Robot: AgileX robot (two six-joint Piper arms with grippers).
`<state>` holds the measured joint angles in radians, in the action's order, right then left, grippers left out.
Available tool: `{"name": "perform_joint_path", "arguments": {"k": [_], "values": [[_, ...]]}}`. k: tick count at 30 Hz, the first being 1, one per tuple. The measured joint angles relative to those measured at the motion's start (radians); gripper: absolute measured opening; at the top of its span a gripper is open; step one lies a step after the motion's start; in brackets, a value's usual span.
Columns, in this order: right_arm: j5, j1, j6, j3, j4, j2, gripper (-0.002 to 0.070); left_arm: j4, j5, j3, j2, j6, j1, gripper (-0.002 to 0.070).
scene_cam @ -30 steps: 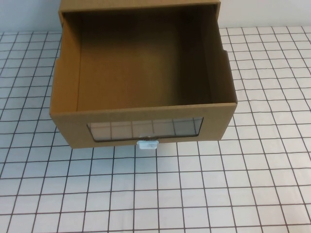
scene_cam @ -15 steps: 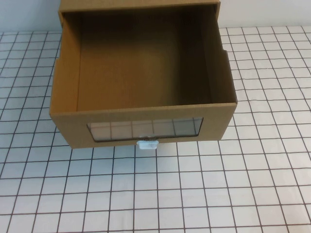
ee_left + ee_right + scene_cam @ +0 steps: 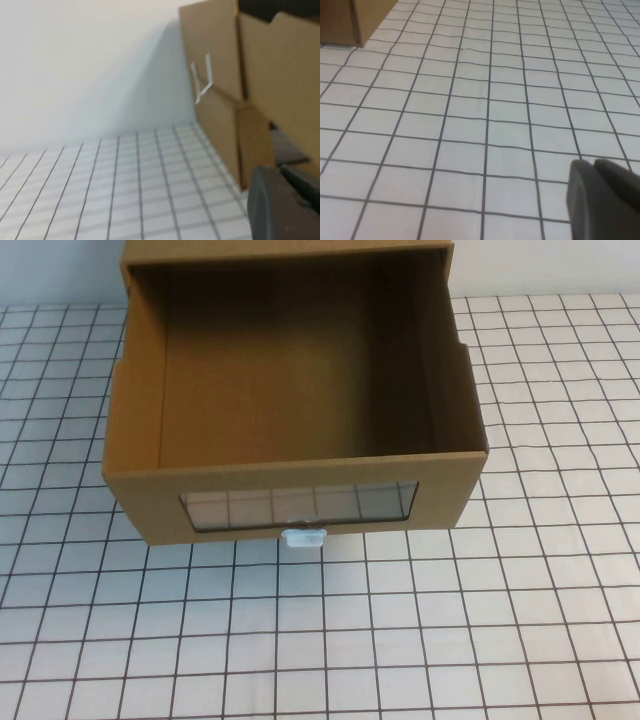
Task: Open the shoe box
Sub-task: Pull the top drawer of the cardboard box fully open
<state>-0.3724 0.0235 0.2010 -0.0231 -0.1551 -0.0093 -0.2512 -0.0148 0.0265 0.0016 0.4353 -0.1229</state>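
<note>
Shoe box [image 3: 150,505] of brown cardboard sits on the far middle of the worktop [image 3: 400,640], which is covered in a white sheet ruled with a dark grid. Its top is open to the high camera, so the bare brown floor and the four inner walls show, the far side lying in deeper shadow. The front wall, facing the robot, carries a wide clear window [image 3: 297,507] in which grid lines show, and a small white tab [image 3: 305,537] juts out at the middle of that wall's lower edge, just beneath the window. Both side walls have a small step partway along their upper edges. The left end effector [image 3: 280,172] shows only in its own wrist view, as a dark blurred shape close beside the box's outer cardboard side, low over the gridded sheet; its two fingers look pressed together, with only a thin seam between them, and nothing is held. On that side of the box a thin white mark [image 3: 202,82] stands out, and a plain white wall [image 3: 75,60] rises behind. The right end effector [image 3: 594,165] hovers above bare grid, fingers closed on nothing, well apart from the box, of which only one corner enters its wrist view.
</note>
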Motion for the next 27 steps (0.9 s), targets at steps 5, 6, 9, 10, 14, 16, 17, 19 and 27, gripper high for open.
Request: {"name": "perform_joint_path", "arguments": {"k": [5, 6, 9, 10, 14, 16, 17, 19, 27], "values": [[0.000, 0.000, 0.000, 0.000, 0.000, 0.000, -0.0013, 0.168, 0.189, 0.000, -0.011, -0.208, 0.082, -0.0002], [0.000, 0.000, 0.000, 0.000, 0.000, 0.000, -0.0013, 0.177, 0.226, 0.000, -0.011, -0.226, 0.086, -0.0002], [0.000, 0.000, 0.000, 0.000, 0.000, -0.002, -0.0013, 0.210, 0.344, 0.000, -0.011, -0.278, 0.094, -0.0002], [0.000, 0.000, 0.000, 0.000, 0.000, -0.002, -0.0013, 0.214, 0.366, 0.000, -0.011, -0.290, 0.094, -0.0002], [0.000, 0.000, 0.000, 0.000, 0.000, -0.002, -0.0013, 0.219, 0.376, 0.000, -0.011, -0.310, 0.094, -0.0002], [0.000, 0.000, 0.000, 0.000, 0.000, -0.002, -0.0013, 0.220, 0.376, 0.000, -0.013, -0.311, 0.094, -0.0002], [0.000, 0.000, 0.000, 0.000, 0.000, -0.002, -0.0013, 0.220, 0.376, 0.000, -0.013, -0.313, 0.094, -0.0002], [0.000, 0.000, 0.000, 0.000, 0.000, -0.002, -0.0013, 0.220, 0.378, 0.000, -0.013, -0.313, 0.094, -0.0002], [0.000, 0.000, 0.000, 0.000, 0.000, -0.004, -0.0013, 0.221, 0.378, 0.000, -0.013, -0.314, 0.094, -0.0002]]}}
